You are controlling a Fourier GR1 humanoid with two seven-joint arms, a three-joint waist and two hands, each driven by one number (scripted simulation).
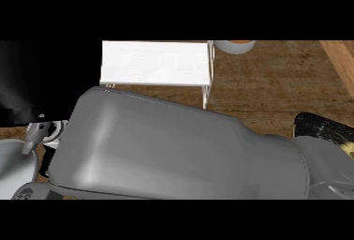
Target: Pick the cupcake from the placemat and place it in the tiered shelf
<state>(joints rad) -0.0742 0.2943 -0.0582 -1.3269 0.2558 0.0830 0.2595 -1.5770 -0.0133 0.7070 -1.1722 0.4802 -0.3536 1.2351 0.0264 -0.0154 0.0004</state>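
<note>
— Item one?
— A wooden counter [276,89], brown and grained, filled the upper right of the head view.
— Item two?
— A white cup [235,46] with orange contents stood at the top edge, cut off by the frame.
— Anything further?
— A paler wooden strip [340,58] ran along the far right; a dark region [41,79] lay at the left, its nature unclear.

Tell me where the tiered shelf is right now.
In the head view the white tiered shelf sits at the top, left of centre, on the wooden counter, just behind the big grey forearm and left of a cup.
</note>
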